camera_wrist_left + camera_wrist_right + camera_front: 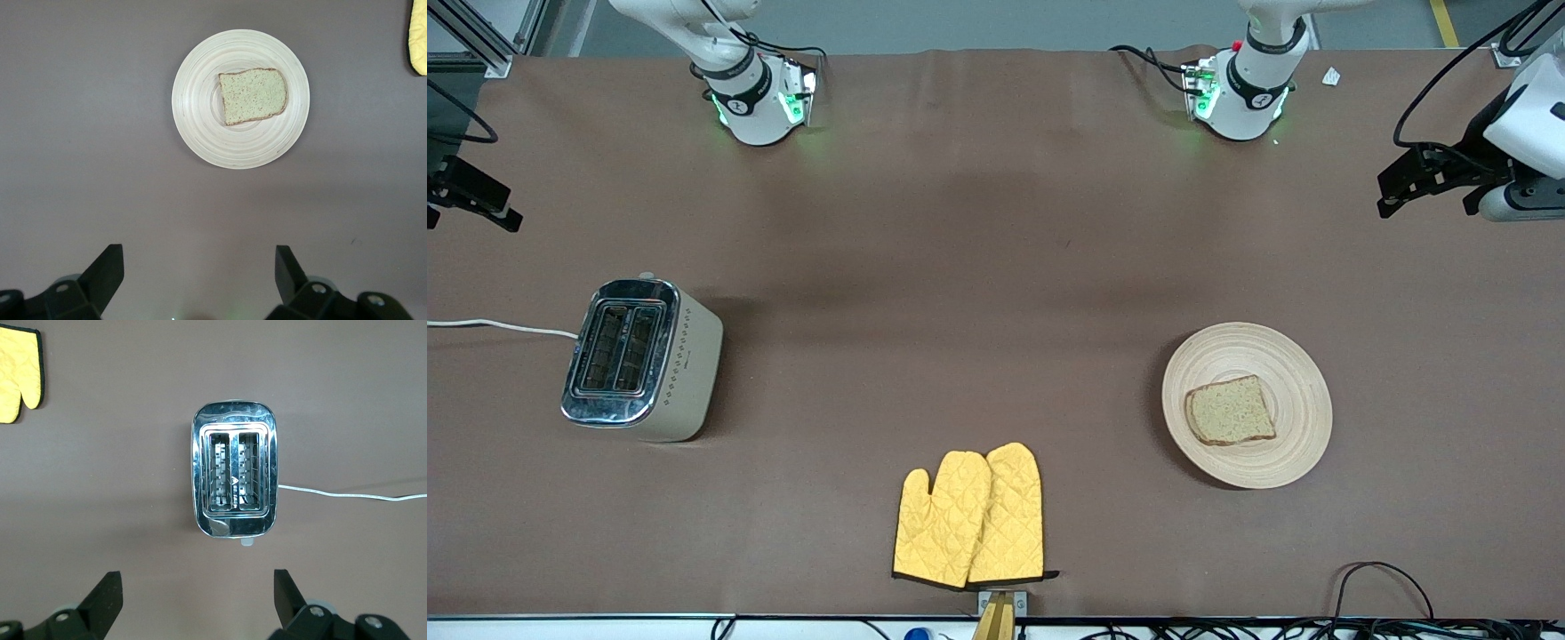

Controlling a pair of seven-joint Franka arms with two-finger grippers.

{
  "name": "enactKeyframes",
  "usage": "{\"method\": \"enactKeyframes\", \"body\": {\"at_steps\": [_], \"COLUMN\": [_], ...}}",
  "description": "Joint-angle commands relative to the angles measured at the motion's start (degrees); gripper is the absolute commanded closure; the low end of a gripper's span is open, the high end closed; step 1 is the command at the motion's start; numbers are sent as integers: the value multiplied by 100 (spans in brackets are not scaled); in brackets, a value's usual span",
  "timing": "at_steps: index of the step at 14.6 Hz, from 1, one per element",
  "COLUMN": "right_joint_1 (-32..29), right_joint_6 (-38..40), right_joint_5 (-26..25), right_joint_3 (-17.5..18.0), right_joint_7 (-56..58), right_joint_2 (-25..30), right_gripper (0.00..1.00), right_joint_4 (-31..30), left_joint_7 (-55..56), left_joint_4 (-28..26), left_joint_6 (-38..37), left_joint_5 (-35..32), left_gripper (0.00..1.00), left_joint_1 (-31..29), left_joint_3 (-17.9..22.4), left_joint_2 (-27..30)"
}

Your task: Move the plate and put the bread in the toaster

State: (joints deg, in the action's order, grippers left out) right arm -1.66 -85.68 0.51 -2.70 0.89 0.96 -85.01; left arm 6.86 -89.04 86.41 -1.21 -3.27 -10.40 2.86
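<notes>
Even, fairly bright overhead light falls on the brown surface (pixel 996 267), which shows a broad darker band across its middle in the front view. The toaster (pixel 640 360) casts a soft shadow toward the left arm's end, and its chrome top shows mild glare. The plate (pixel 1294 356) throws a thin dark shadow along one edge. Both wrist views look slightly duller, perhaps darkening toward their corners.

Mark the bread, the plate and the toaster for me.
bread (pixel 1232 411): front view, middle of the slice.
plate (pixel 1294 373): front view, bare grooved rim.
toaster (pixel 233 472): right wrist view, chrome top between the slots.
</notes>
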Motion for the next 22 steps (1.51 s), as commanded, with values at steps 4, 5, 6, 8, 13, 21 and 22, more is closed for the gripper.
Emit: {"method": "enactKeyframes", "body": {"at_steps": [4, 5, 6, 8, 13, 21, 22], "right_joint_1": [8, 0, -1, 0, 8, 8, 8], "right_joint_6": [-1, -1, -1, -1, -10, -2, -1], "right_joint_5": [54, 54, 54, 54, 54, 54, 54], "right_joint_3": [-3, -3, -3, -3, -3, -3, -3], "right_joint_7": [61, 61, 61, 61, 61, 61, 61], "right_joint_2": [45, 45, 45, 44, 36, 45, 45], "right_gripper": [0, 0, 0, 0, 0, 0, 0], "right_joint_4": [-42, -42, -42, -42, -42, -42, -42], "left_joint_7": [-80, -106, -124, -211, -614, -3190, -3296], "left_joint_4": [203, 203, 203, 194, 168, 194, 203], "left_joint_6": [-134, -134, -116, 93, 831, 2046, 2055], "left_joint_5": [-37, -20, 33, 610, 1553, 3230, 3372], "left_gripper": [0, 0, 0, 0, 0, 0, 0], "left_joint_1": [-24, -111, -382, -892, -1815, -2661, -2652], "left_joint_3": [3, 3, 3, 3, 3, 3, 3], "left_joint_2": [-232, -338, -495, -917, -2146, -4239, -4389]}}
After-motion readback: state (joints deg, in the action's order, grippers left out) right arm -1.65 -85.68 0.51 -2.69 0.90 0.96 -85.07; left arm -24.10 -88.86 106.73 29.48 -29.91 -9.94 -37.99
